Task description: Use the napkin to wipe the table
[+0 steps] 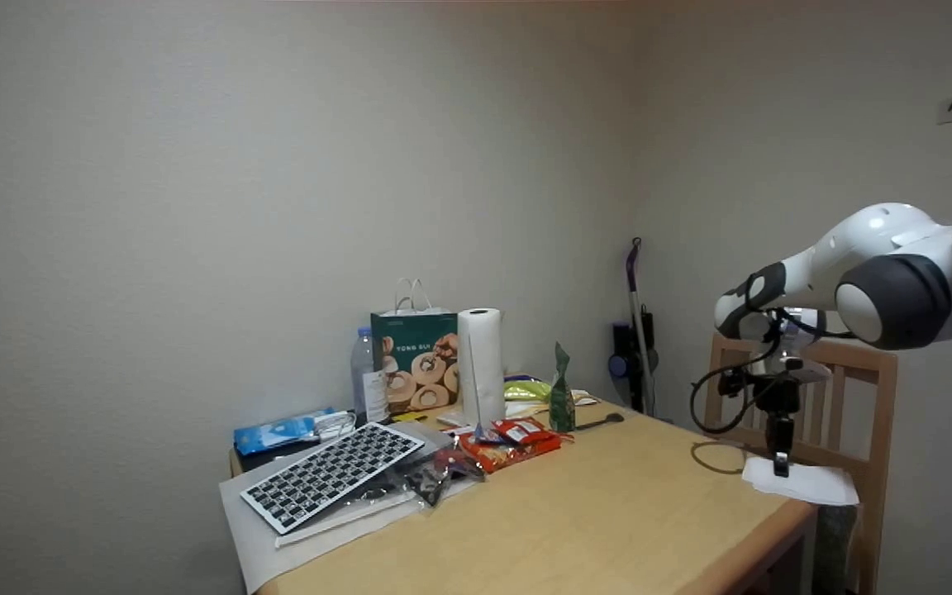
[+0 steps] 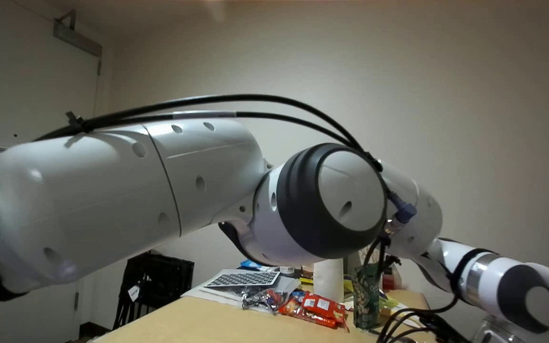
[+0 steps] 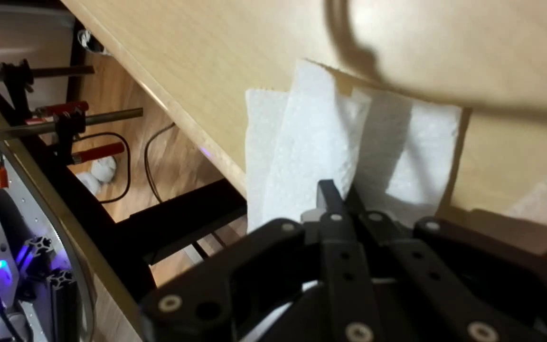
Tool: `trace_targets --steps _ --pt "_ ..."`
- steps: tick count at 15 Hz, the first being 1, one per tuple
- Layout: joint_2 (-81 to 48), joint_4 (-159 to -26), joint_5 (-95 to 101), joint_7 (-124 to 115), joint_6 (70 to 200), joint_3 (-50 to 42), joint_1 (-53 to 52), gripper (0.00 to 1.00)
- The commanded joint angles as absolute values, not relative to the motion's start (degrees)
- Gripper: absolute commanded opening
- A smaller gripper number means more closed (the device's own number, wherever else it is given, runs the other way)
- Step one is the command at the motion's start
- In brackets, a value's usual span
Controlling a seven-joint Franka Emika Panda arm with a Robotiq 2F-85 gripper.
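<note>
We see the claw (image 3: 341, 192) clenched on the napkin (image 3: 309, 142). Its two black fingers (image 3: 330, 194) are close together, and some of the napkin is bunched up between them. The claw points down, with its tips low over the table (image 1: 592, 516).

We find the napkin at the corner of the table that is next to the wooden chair (image 1: 882, 430). It lies in floppy folds on the wood. In the wrist view, one side of it comes right to the table's edge and seems to poke out past it. A bendy dark shadow (image 3: 506, 109) falls just beside it. The big white arm (image 1: 873, 231) reaches in above that same corner.

Along the edge by the wall (image 1: 195, 207), a roll of paper towels (image 1: 484, 364) stands tall beside a green paper bag (image 1: 414, 355), with a clear bottle (image 1: 367, 372) on the bag's other side. Red snack packets (image 1: 525, 450) lie in front of the roll. A green packet (image 1: 561, 409) stands up near them, next to a dark spoon (image 1: 611, 419). Close to the corner at the far end from the claw, we spot what looks like a keyboard (image 1: 333, 477). It leans at a slant, with a big white sheet (image 1: 257, 545) under it that goes past the edge.
</note>
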State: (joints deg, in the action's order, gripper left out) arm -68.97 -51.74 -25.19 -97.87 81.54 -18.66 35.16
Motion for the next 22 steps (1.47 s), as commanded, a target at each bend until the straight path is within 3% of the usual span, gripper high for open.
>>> trace_targets --steps 1,9,16,22 --pt "-68.3 -52.6 -19.9 -98.5 81.8 -20.2 28.1 0.0" --pt "-69.2 -51.8 -18.4 -97.2 81.7 -20.4 24.6 0.0" --pt "-70.9 -51.9 -9.4 -93.4 82.5 -20.0 13.1 0.0" --pt "-69.6 -51.6 -8.3 -95.1 81.2 -20.3 10.4 0.01"
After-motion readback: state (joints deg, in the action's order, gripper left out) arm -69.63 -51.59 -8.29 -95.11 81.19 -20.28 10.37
